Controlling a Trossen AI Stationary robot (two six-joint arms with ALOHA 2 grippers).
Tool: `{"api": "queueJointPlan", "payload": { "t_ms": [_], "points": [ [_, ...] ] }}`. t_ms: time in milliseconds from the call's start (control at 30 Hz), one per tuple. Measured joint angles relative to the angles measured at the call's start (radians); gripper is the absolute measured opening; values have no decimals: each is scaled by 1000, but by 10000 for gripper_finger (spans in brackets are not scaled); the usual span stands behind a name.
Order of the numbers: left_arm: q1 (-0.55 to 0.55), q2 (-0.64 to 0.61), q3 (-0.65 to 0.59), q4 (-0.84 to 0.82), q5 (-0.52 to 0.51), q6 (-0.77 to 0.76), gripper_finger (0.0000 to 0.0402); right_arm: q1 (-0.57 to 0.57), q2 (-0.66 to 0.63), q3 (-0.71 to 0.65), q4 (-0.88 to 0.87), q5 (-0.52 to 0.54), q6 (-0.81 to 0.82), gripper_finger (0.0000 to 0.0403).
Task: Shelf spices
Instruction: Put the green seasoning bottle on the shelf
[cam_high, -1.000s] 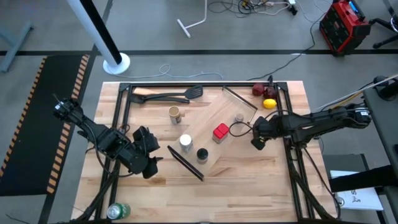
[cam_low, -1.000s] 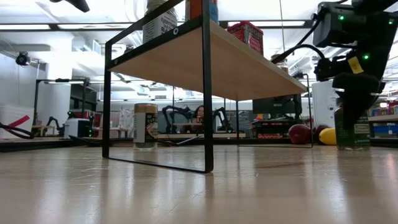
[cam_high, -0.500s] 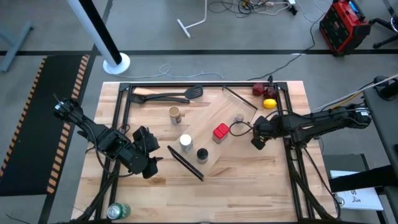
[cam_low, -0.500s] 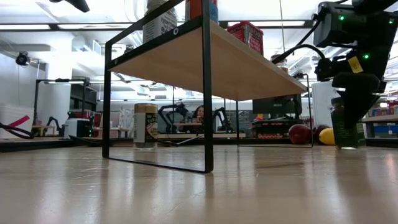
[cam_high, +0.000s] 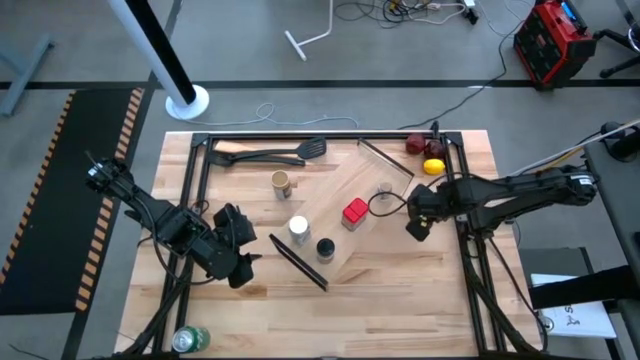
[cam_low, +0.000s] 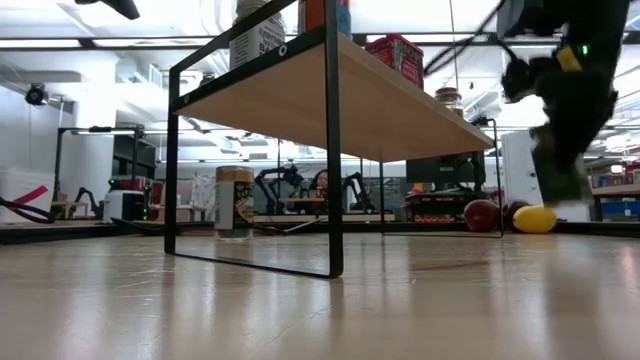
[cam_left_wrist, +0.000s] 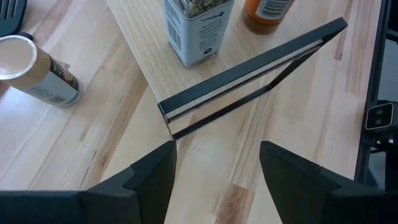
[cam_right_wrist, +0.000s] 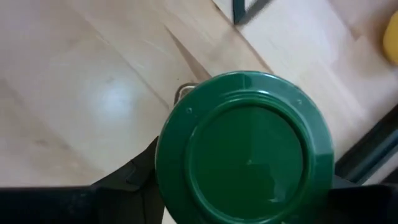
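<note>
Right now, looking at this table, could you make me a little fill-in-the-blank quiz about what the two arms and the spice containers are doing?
1. The right gripper is shut on a jar with a ____ lid.
2. On the shelf, the square tin is coloured ____.
3. The tan-topped jar stands on the ____, beside the shelf.
4. The left gripper hangs open and holds ____.

Missing words: green; red; table; nothing

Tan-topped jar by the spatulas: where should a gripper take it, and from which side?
Grip the tan-topped jar around its round side wall, coming straight down with one finger either side. It stands upright on the table, off the shelf, lid facing upward.
</note>
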Motion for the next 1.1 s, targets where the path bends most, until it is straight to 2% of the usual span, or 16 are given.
{"api": "queueJointPlan", "payload": {
  "t_ms": [400, 600, 767, 933, 1100],
  "points": [
    [-5, 0, 0, 1, 0, -6, 220, 126, 1, 328, -225, 7, 5, 180],
    [-4, 0, 0, 4, -3, -6, 220, 129, 1, 504, -301, 76, -24, 180],
    [-4, 0, 0, 18, -8, 3, 220, 72, 38, 651, -309, 99, -150, 180],
    [-3, 0, 0, 17, -26, 5, 220, -26, 146, 811, -325, 98, -350, 180],
    [-3, -1, 0, 17, -30, 5, 220, -168, 276, 953, -327, 9, -553, 180]
  ]
}}
